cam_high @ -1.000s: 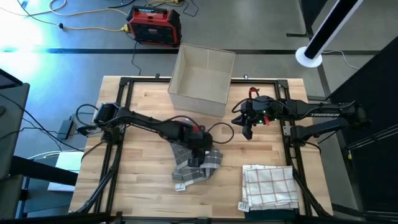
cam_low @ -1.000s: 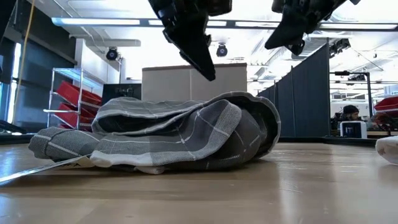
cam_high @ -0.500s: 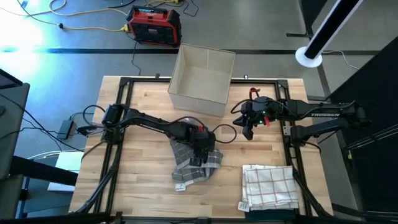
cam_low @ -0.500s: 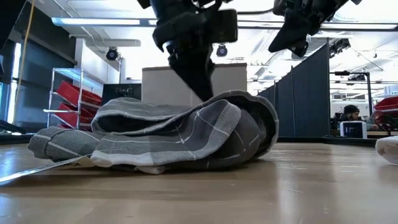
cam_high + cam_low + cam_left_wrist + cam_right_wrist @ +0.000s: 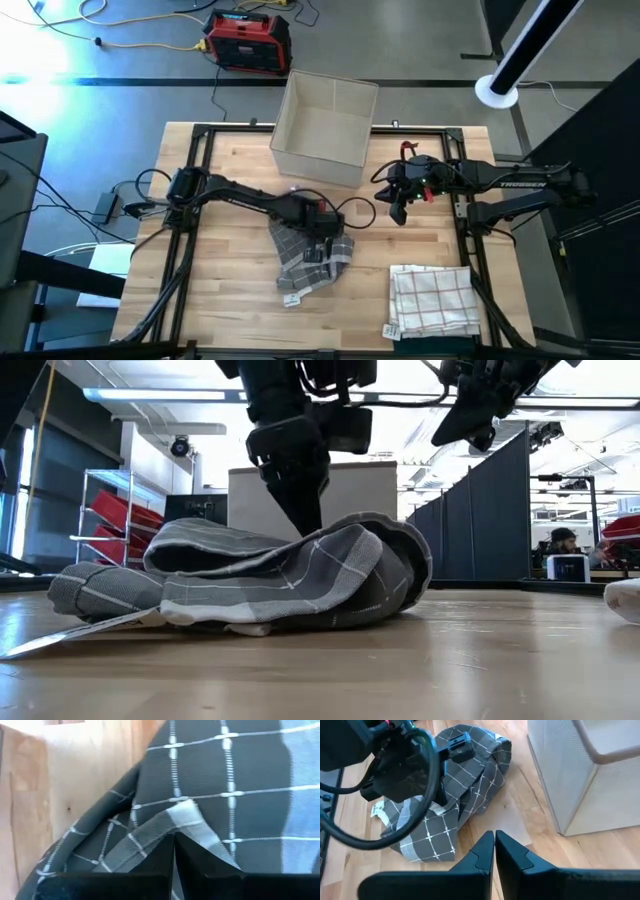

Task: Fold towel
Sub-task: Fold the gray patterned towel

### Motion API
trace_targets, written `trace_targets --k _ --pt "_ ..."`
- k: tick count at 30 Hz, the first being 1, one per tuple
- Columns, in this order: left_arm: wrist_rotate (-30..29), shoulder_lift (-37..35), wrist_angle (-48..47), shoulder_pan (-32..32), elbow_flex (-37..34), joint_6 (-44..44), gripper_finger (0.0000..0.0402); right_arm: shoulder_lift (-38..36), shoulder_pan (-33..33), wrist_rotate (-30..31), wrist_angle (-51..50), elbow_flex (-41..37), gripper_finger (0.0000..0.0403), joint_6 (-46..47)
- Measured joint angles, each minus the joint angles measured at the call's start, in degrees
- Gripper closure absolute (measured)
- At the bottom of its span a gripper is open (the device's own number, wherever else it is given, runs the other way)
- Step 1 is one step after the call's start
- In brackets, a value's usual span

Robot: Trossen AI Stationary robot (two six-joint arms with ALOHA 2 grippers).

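Left gripper (image 5: 300,510) lowered since a second ago, jaws now pinched into grey towel (image 5: 310,257) at frame centre: grasp begun. Right gripper (image 5: 398,212) idle upper right, jaws closed.

Crumpled grey checked towel (image 5: 465,795) on the wooden worktop (image 5: 520,820), left claw (image 5: 437,802) pressed into it, beige fabric bin (image 5: 585,770) nearby, right claw (image 5: 494,851) fingers together

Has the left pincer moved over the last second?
Yes. The left pincer has come down onto the grey towel; in the low view its tip was level with the top of the beige box and now sits well below that.
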Motion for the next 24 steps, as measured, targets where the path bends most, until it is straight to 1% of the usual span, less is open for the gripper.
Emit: trace_targets --k 3,6,8,10,13,15,19,24 --pt "1.21 -0.64 -0.94 0.36 0.46 -0.08 0.0400 0.00 -0.02 0.05 0.12 0.00 0.0401 0.51" --pt "1.95 -1.96 -0.76 -0.21 1.89 2.57 0.0392 0.00 -0.02 0.07 0.19 0.00 0.0401 0.57" --pt "2.55 -2.22 -0.64 -1.01 2.22 5.22 0.0382 0.00 -0.01 0.10 0.14 0.00 0.0401 0.99" --pt "5.04 -1.89 -0.48 -1.50 2.03 7.90 0.0369 0.00 -0.02 0.43 0.22 0.00 0.0401 1.04" --pt "7.09 -1.27 0.75 -1.92 0.68 9.11 0.0338 0.00 -0.02 0.49 0.03 0.00 0.0401 1.23" --pt "6.42 -1.25 2.08 -1.85 -0.75 8.47 0.0312 0.00 -0.01 0.51 -0.18 0.00 0.0401 1.53" --pt "2.41 -1.20 5.56 -1.88 -2.19 8.27 0.0259 0.02 -0.02 0.50 -0.38 0.00 0.0401 1.56" --pt "-3.20 -1.19 7.79 -2.41 -4.55 8.28 0.0213 0.00 -0.01 0.51 -0.54 0.00 0.0401 1.49"
